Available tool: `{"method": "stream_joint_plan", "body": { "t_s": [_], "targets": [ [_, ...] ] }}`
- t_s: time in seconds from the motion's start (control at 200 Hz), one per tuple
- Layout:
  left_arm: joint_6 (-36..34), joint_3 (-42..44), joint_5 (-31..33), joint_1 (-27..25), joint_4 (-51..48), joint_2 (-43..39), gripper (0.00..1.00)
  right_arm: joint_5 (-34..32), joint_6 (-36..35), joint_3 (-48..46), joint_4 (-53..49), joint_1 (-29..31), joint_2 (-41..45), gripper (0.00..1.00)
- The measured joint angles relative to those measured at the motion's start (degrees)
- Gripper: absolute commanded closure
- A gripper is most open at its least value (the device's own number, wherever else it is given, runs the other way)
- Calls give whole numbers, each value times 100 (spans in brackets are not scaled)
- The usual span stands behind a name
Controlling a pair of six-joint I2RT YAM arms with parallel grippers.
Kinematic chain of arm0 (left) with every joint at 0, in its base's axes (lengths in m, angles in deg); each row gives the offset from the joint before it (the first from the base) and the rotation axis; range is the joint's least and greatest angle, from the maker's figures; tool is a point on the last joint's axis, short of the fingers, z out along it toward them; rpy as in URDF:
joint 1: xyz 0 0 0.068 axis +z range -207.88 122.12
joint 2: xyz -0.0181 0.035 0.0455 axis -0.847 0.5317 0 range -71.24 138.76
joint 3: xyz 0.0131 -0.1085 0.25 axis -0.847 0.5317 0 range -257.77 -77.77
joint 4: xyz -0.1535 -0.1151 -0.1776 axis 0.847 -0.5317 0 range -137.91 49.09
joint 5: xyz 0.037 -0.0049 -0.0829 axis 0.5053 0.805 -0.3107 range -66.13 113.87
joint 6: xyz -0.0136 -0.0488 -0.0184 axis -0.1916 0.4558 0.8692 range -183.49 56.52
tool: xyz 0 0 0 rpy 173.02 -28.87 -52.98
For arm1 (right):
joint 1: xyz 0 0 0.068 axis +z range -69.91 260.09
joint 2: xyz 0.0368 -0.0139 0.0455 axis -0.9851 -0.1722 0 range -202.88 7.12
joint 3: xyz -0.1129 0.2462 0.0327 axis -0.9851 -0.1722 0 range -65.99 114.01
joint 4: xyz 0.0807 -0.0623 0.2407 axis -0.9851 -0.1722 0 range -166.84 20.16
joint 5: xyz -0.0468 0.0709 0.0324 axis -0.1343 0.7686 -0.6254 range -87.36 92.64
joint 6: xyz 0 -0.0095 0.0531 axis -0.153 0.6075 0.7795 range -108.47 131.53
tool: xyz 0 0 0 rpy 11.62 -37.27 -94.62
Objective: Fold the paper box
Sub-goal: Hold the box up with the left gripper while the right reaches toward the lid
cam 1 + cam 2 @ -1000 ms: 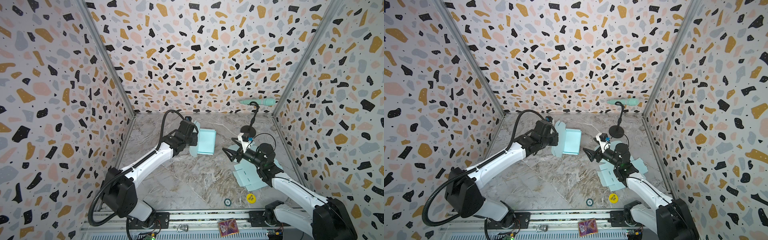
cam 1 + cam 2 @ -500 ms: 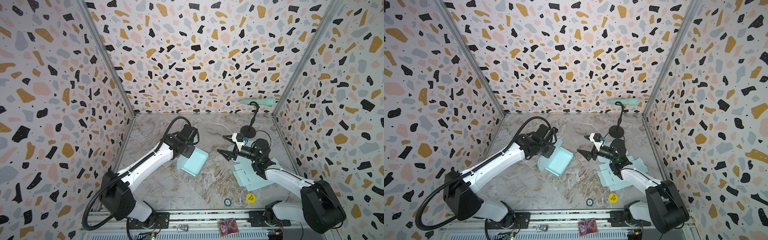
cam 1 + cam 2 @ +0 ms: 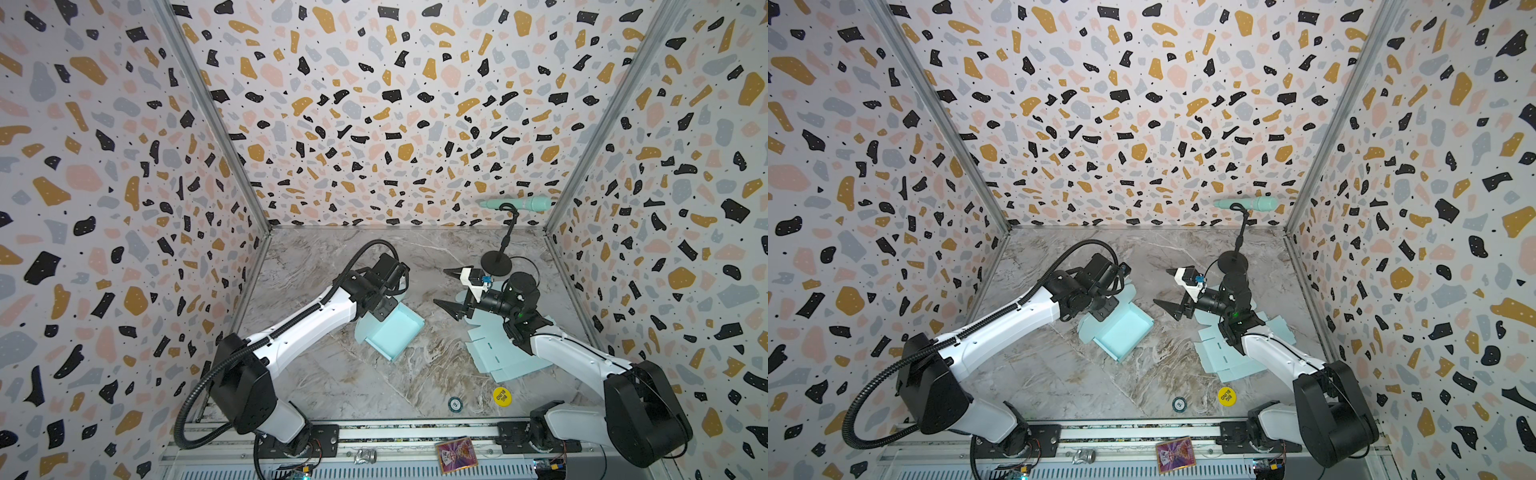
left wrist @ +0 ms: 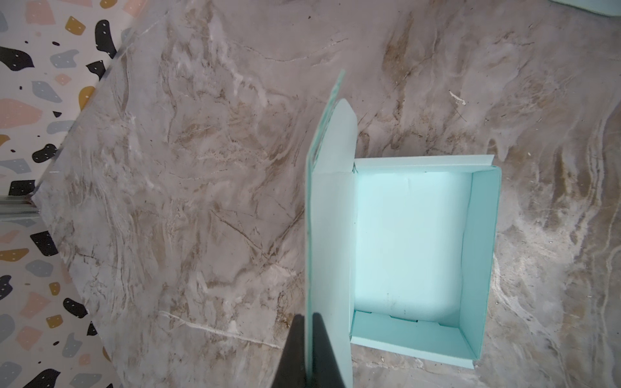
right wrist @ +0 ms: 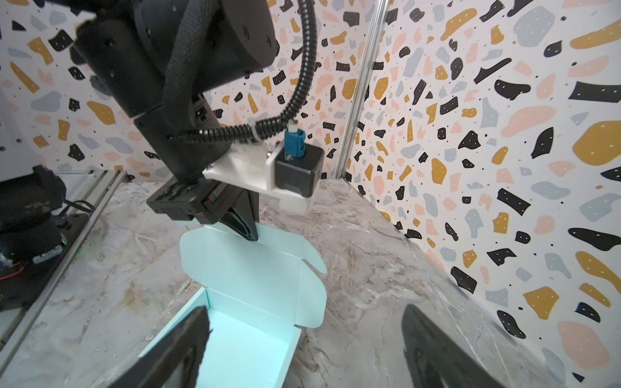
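Note:
The paper box (image 3: 394, 334) (image 3: 1124, 332) is pale teal, an open tray standing on the marble floor near the middle, its lid flap (image 4: 331, 235) upright. My left gripper (image 3: 384, 311) (image 3: 1104, 311) (image 4: 309, 324) is shut on the lid's edge, a dark finger on each side of the sheet. My right gripper (image 3: 440, 286) (image 3: 1160, 286) (image 5: 302, 312) hovers open just right of the box and points at it, with nothing between its fingers. In the right wrist view the box (image 5: 248, 352) lies below the left finger (image 5: 188, 336).
Flat teal box blanks (image 3: 509, 353) lie under the right arm. A microphone stand (image 3: 496, 262) stands at the back right. A yellow token (image 3: 501, 395) and a small dark chip (image 3: 455, 404) lie near the front edge. A card (image 3: 456, 455) rests on the front rail.
My left gripper has dragged the box from the back towards the middle front and turned it. My right gripper has swung left and a little back, still open.

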State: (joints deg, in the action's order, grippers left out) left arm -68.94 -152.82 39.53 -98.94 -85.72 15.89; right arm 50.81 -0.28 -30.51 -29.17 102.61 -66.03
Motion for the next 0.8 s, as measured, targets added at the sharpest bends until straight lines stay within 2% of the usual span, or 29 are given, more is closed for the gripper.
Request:
{"method": "stream_joint_plan", "body": {
  "t_s": [0.34,0.646,0.801],
  "targets": [
    [-297,0,-57,-264,48,11,100,332,-1207,404,-686,-201,-931,12],
    [-461,-98,76,-542,39,136,100,769,-1589,1040,-866,-197,-2267,18],
    [-522,-98,144,-601,42,133,100,883,-1818,1480,-1126,-129,-2658,20]
  ]
}}
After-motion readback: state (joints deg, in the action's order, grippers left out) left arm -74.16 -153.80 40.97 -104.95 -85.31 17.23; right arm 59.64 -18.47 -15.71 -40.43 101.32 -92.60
